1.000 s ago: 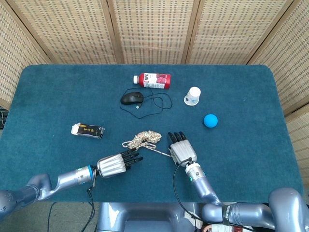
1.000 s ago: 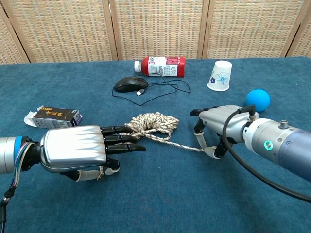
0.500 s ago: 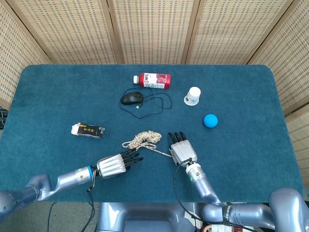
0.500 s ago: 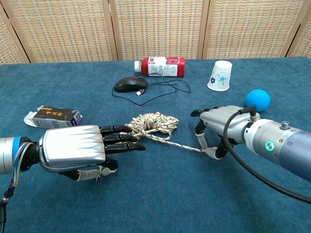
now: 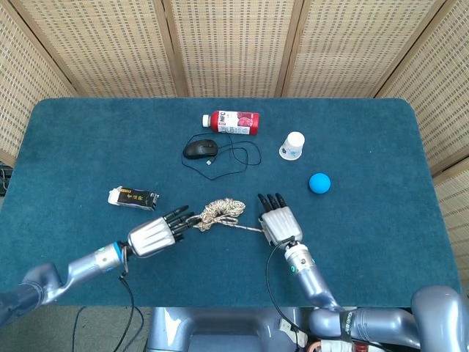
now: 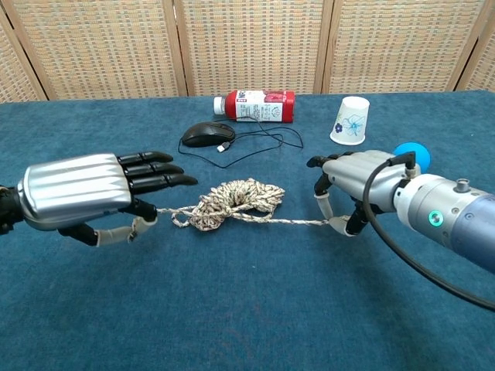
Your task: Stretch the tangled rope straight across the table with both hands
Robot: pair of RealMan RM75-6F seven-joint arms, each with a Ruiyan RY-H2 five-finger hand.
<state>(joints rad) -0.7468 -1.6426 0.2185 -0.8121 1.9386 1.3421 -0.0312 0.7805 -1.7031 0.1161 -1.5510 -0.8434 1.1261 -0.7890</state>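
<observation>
The rope (image 5: 219, 210) (image 6: 234, 202) is a beige speckled cord, still bunched in a loose knot at mid-table. One thin strand runs left from the knot to my left hand (image 5: 154, 236) (image 6: 81, 193), which pinches its end between the thumb and a finger while the other fingers stretch out flat. Another strand runs right, nearly taut, to my right hand (image 5: 277, 222) (image 6: 353, 182), which pinches that end between the thumb and a finger, the other fingers stretched out. Both hands hover just above the blue cloth, one on either side of the knot.
Behind the rope lie a black mouse (image 5: 200, 149) (image 6: 207, 134) with its looped cable, a red bottle (image 5: 231, 122) on its side, a paper cup (image 5: 292, 145) and a blue ball (image 5: 319, 182). A small black box (image 5: 133, 198) sits left, beyond my left hand.
My left hand has moved left and away from the knot with the rope end in it, drawing a strand out. The right hand shifted slightly back and right, and its strand is straighter.
</observation>
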